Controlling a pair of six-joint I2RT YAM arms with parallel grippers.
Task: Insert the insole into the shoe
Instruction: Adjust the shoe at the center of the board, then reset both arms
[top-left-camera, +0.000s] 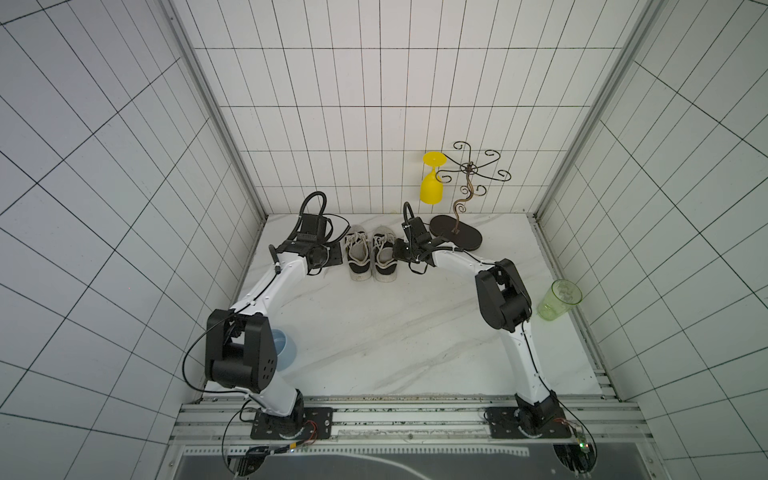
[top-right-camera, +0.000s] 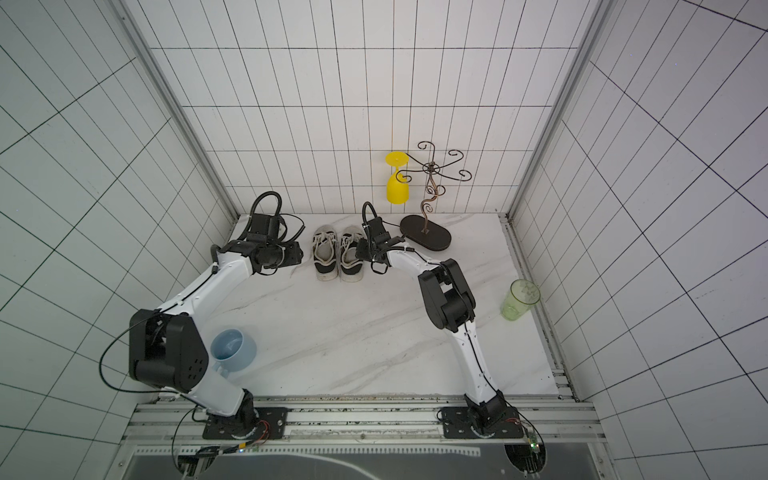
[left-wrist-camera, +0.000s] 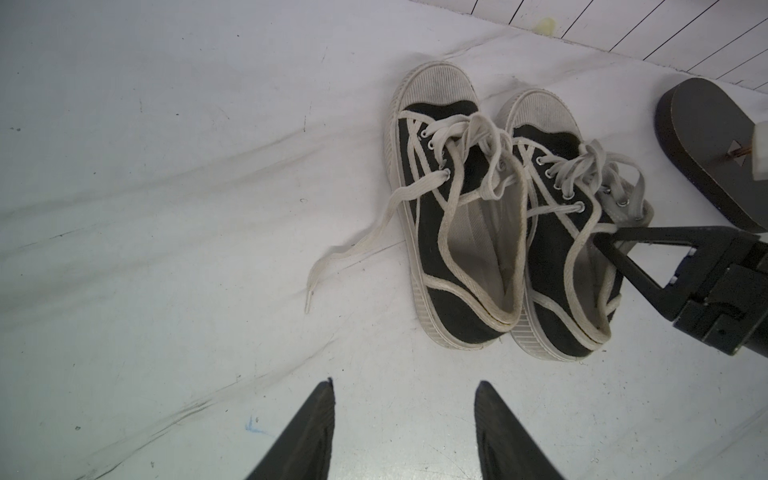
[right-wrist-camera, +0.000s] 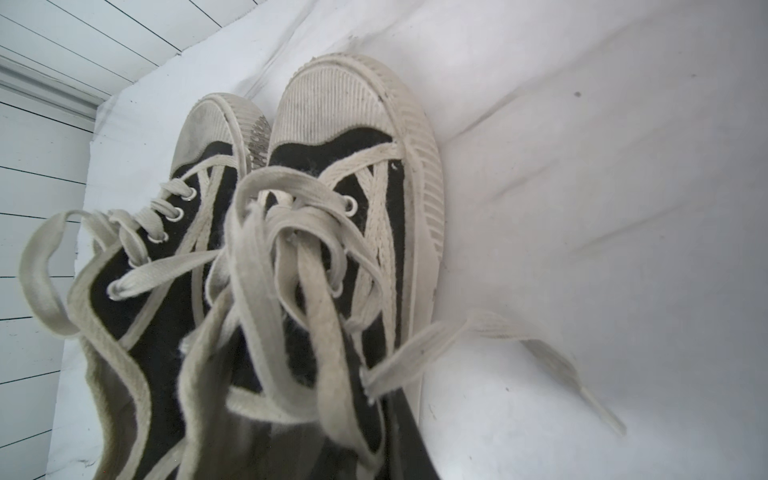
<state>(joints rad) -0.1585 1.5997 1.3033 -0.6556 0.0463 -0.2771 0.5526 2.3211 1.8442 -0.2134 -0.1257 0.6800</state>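
Two shoes stand side by side at the back of the table (top-left-camera: 395, 332), toes toward the rear wall and heels toward the robot, so their long axes run front to back. The right gripper (left-wrist-camera: 600, 243) is the nearer one. It reaches in from the outer side of the right shoe (left-wrist-camera: 548, 266), fingers pinched almost together at the rim; whether they clamp rim or lace is unclear. The left gripper (left-wrist-camera: 404, 384) hangs half open and empty beside the left shoe (left-wrist-camera: 428, 232). No separate insole shows, and pale lining fills both openings. The blue cup (top-right-camera: 232, 349) looks empty.
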